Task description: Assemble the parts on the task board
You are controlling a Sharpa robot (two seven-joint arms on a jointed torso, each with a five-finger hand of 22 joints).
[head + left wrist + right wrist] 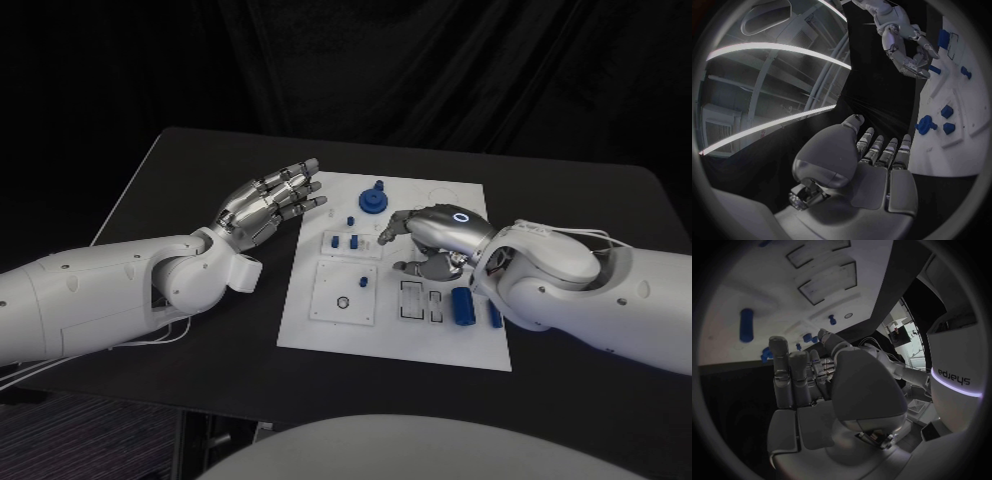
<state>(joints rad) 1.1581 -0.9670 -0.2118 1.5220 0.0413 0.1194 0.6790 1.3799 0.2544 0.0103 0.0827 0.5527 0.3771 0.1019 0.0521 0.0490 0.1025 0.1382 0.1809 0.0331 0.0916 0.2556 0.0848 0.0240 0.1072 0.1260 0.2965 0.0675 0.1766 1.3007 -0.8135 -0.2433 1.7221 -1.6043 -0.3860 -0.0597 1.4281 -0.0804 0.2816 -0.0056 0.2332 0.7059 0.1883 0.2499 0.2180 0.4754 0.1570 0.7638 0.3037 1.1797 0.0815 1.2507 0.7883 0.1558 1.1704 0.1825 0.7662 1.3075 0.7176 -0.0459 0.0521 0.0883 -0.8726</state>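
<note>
You have the white task board (325,325) lying in the middle of the black bench (188,180), with both hands working near its far half.

Your left hand (271,207) hovers over the bench just beside the board's left edge, its palm turned toward the board and its fingers straight and spread apart, holding nothing. The left wrist view shows the same flat, empty hand (879,165) with the board off beyond its fingertips.

Your right hand (433,240) sits above the middle of the board, fingers curled downward toward the surface. From the head view you cannot tell whether anything is pinched under them; in the right wrist view the fingers (792,370) stand loosely together with no part visible between them.

On the board, a low, wide blue round part (375,199) lies near the far edge. Two small blue pegs (343,242) lie in a raised oblong panel on the left side. A long blue cylinder (463,306) lies near the right edge, just beside two outlined rectangular slots (423,302). A second panel (346,295) below the pegs carries an oval ring mark.
</note>
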